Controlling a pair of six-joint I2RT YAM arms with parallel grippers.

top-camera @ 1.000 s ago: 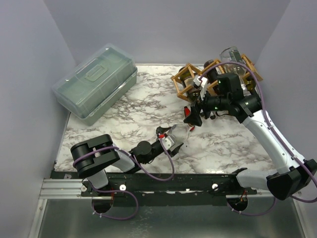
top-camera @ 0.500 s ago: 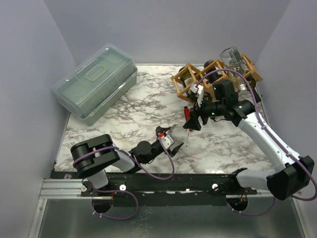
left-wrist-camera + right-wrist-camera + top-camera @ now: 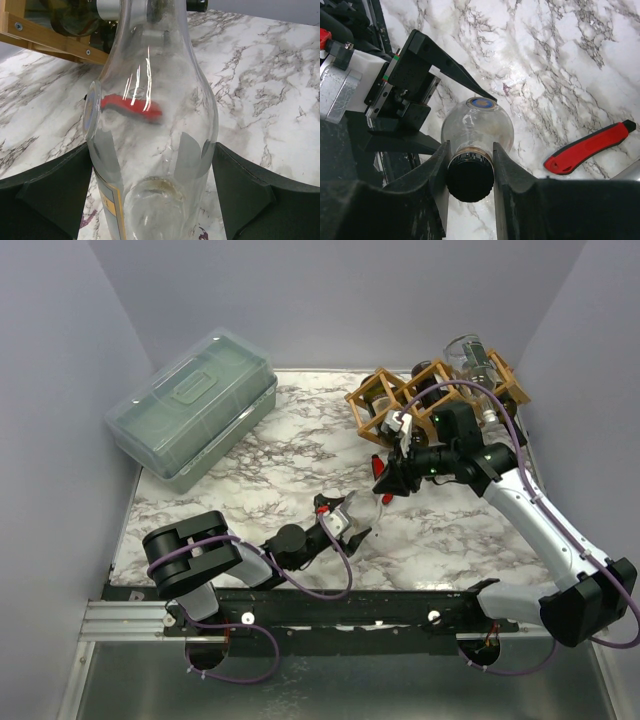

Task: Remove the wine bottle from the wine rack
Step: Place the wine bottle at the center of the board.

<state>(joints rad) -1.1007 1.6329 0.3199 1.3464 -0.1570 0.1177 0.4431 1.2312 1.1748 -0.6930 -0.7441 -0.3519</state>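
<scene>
Closure is the change. A second ago the right pincer [image 3: 470,167] hung wide open a little farther off, by the wine rack [image 3: 415,400]. It has since come nearer and to the left, and it has snapped down onto the black-capped neck of the wine bottle [image 3: 477,122]. Its two fingers now pinch the neck just under the cap, set narrow, one on each side of it.

The left pincer [image 3: 152,150] has not moved in that time. It lies low over the desk [image 3: 260,460], spread wide, with its fingers bracketing the clear body of the bottle and the tips against the glass. It looks to be carrying the lower end.

The bottle is therefore clear of the rack. It is tilted above the middle of the desk, base down toward the near left and neck up toward the far right, spanned between the two arms. The rack stands at the far right with other bottles [image 3: 428,378] lying in its cells. A red-handled knife [image 3: 590,147] lies on the marble near the bottle.

For the task this reads as a late stage: the bottle is out, and what remains is a hand-over or a setting down. With both ends gripped, one arm should loosen before the other pulls, or the glass may twist or slip.
</scene>
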